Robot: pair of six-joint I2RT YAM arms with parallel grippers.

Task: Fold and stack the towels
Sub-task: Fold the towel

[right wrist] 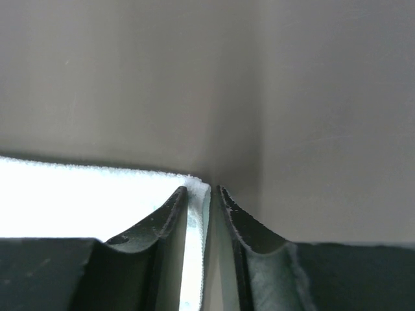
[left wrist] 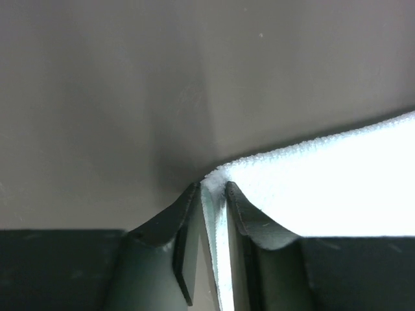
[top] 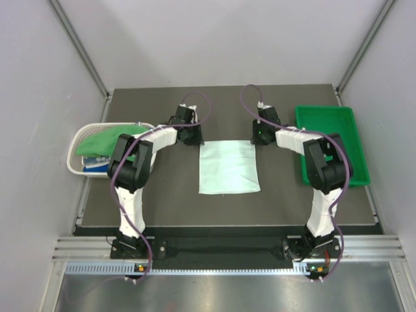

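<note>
A pale mint towel [top: 227,167] lies flat in the middle of the dark table. My left gripper [top: 192,135] is down at its far left corner, and in the left wrist view [left wrist: 211,188] the jaws are still closing around the towel's edge [left wrist: 324,181]. My right gripper [top: 261,135] is at the far right corner; in the right wrist view [right wrist: 202,189] the jaws are nearly closed on the corner [right wrist: 198,194], with a thin gap by the right finger. A bright green towel [top: 107,139] fills the basket, with a bit of blue cloth [top: 96,164] under it.
A white mesh basket [top: 79,138] stands at the left edge of the table. A rigid green tray [top: 333,123] stands at the right edge, partly behind my right arm. The enclosure's walls rise close on both sides.
</note>
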